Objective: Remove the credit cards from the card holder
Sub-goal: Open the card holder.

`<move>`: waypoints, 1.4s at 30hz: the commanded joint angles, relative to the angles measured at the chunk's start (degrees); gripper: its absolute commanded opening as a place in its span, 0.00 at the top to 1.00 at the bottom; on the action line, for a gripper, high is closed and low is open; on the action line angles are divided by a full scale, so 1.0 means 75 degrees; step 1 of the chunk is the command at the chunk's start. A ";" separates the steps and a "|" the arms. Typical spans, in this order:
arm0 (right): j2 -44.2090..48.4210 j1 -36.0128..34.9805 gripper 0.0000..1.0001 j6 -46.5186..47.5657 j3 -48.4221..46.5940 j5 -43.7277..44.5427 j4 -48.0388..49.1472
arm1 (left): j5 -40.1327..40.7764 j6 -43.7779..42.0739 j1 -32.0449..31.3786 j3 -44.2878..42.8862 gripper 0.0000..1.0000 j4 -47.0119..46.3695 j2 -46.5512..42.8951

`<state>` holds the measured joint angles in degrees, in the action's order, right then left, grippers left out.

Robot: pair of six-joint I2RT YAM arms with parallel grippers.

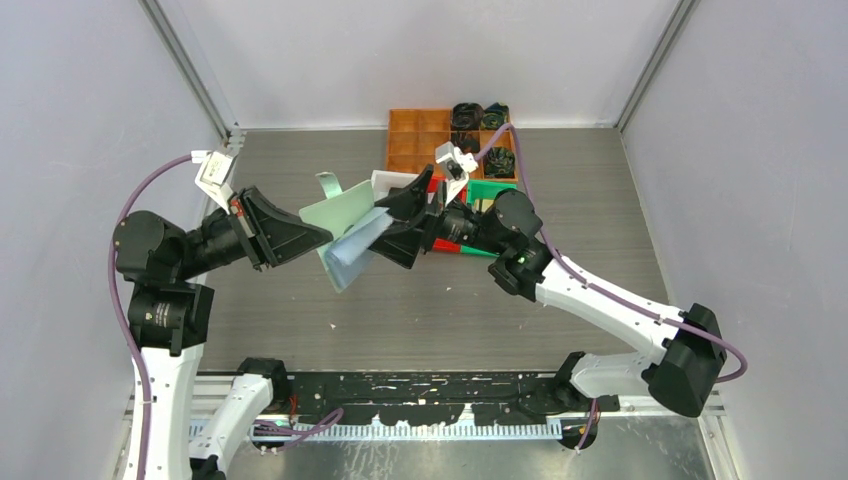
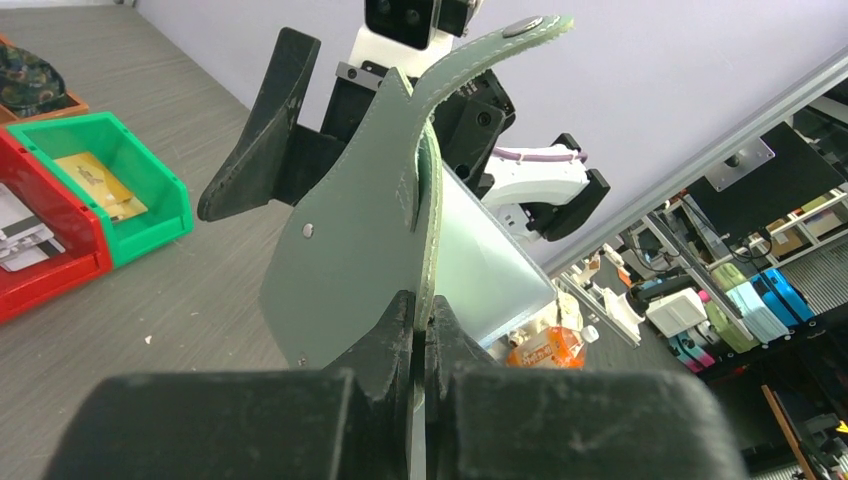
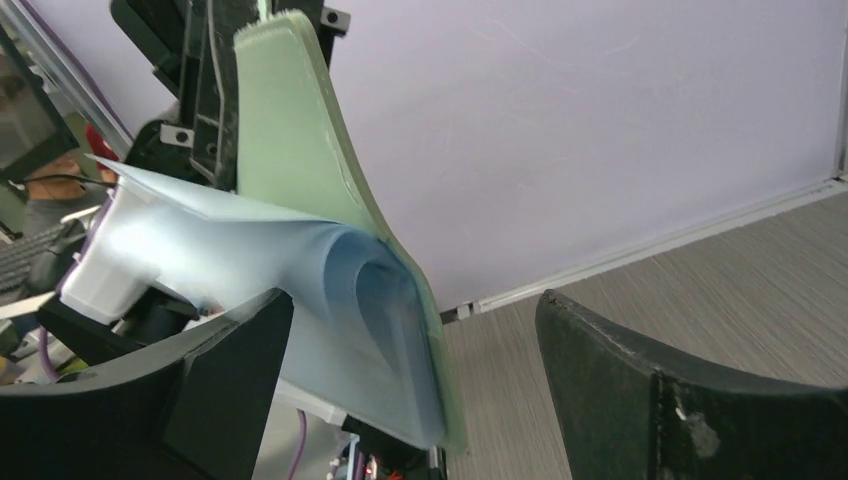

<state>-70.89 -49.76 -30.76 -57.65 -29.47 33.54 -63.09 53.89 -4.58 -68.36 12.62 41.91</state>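
**Card holder held in mid-air between the two grippers**

The left gripper (image 1: 318, 238) is pinching the card holder (image 1: 345, 213) by one edge, with its jaws fully closed on the sage-green cover. In the left wrist view both fingertips (image 2: 392, 338) are pressing against the cover with no gap between them. The holder is hanging clear of the table (image 1: 300, 300), near its middle. Its pale blue pockets (image 1: 355, 250) are fanning out from the cover toward the right arm. A strap (image 2: 520, 30) with a snap is curling away from the cover's top.

The right gripper (image 1: 398, 225) is standing wide open and gripping nothing. Its two fingers are straddling the holder's free edge. In the right wrist view one finger is sitting just beside the blue pockets, and the other is standing well apart on the cover's outer side. Whether the nearer finger is touching the pockets cannot be told.

Two cards are showing outside the holder. A gold-tan card (image 2: 95, 180) is lying in the green bin (image 2: 150, 225), and a silvery-white card (image 2: 20, 235) is lying in the red bin (image 2: 50, 275) just beside it. Whether any card is sitting inside the pockets cannot be told — the clear sleeves are hiding their contents. At the table's far edge an orange tray (image 1: 415, 140) is holding dark bundles (image 1: 480, 120).
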 commanded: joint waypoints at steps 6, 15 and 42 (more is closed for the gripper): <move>-0.0340 -0.0045 0.05 -0.1322 -0.0682 -0.0099 0.1912 | -0.0299 0.0186 0.0023 -0.0319 1.00 -0.0470 -0.0077; -0.0660 -0.0109 0.16 -0.2388 -0.1028 -0.0547 0.2559 | -0.0402 0.0090 0.0019 -0.0289 1.00 -0.0417 -0.0052; 0.0500 -0.0095 0.99 -0.1674 -0.1098 0.0148 -0.0153 | 0.0158 -0.5347 0.0023 -0.1720 0.00 0.3594 0.0130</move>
<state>-70.83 -50.61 -47.27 -64.71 -32.40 35.40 -60.71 24.32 -4.40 -78.74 34.81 43.62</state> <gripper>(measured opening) 0.086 0.992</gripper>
